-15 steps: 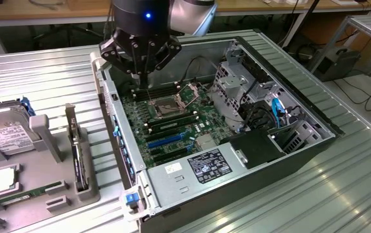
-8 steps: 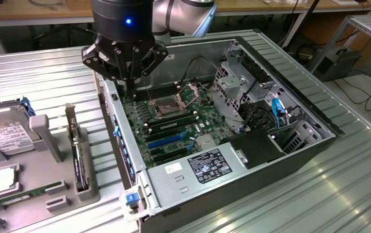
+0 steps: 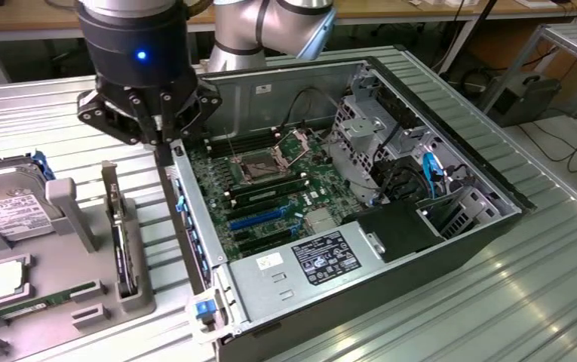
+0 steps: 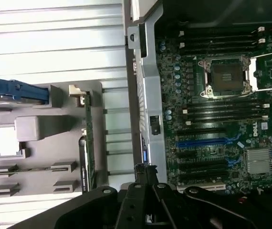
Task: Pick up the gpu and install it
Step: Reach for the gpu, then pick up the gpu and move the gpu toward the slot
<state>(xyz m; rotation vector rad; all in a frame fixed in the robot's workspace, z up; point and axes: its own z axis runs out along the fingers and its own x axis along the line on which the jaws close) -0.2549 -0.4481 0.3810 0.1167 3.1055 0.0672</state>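
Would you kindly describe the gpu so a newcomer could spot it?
Find the open black computer case; on the exterior view's left of it lies a grey holder tray. Along the tray's side nearest the case, the thin black gpu card stands on edge, a silver bracket at one end, unlike the boxy silver hard drive and flat green memory stick.

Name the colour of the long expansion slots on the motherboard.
One is blue, the others are black. The expansion slots show best in the wrist view.
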